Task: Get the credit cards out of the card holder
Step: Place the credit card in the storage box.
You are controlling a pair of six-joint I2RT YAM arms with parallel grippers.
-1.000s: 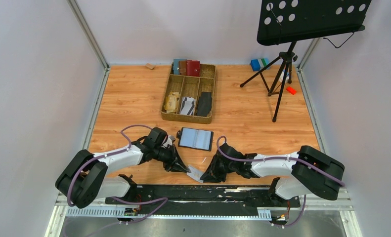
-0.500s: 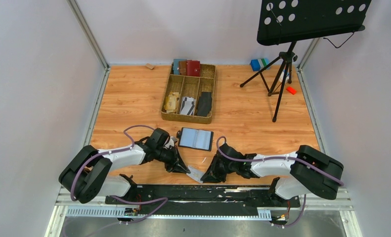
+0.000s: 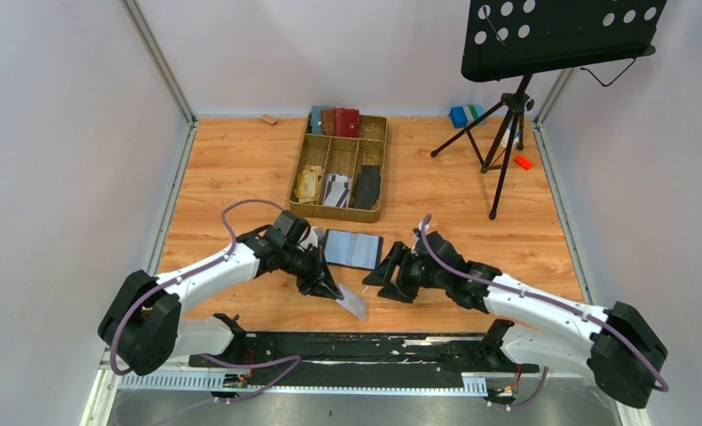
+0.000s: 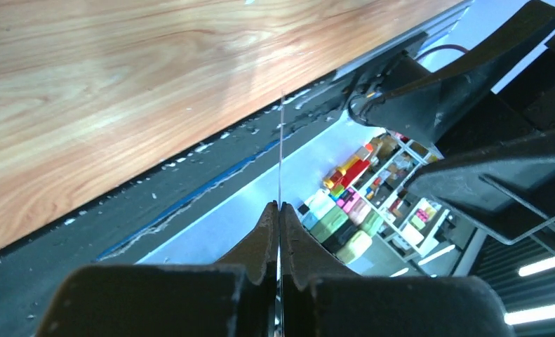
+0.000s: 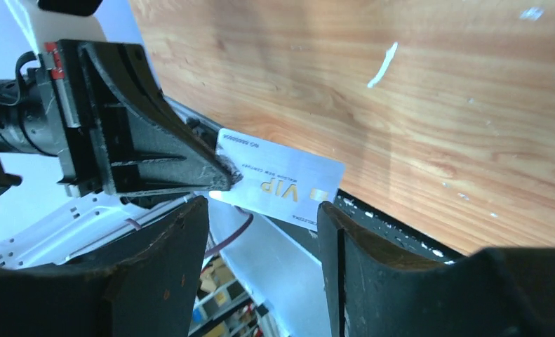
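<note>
At the table's near edge, the left gripper [image 3: 335, 292] is clamped on one of the credit cards [image 3: 353, 304], which juts out past its fingertips. Just to that gripper's right, the right gripper [image 3: 384, 275] hangs with jaws apart, holding nothing and clear of the card. Just beyond both, the card holder [image 3: 353, 249] lies open on the table [image 3: 240, 169], grey-blue pages up. Farther back, a woven tray [image 3: 334, 214] holds wallets and loose cards.

The step in hand looks to be carrying off an extracted card. The next move calls for laying it down away from the holder, then reaching into the sleeves. Whether they hold more cards cannot be told.

Only the right wrist view shows the card's face, lettered VIP in gold. The left wrist view shows it edge-on, a thin line between closed fingers [image 4: 266, 232]. Only the overhead view shows the holder.
</note>
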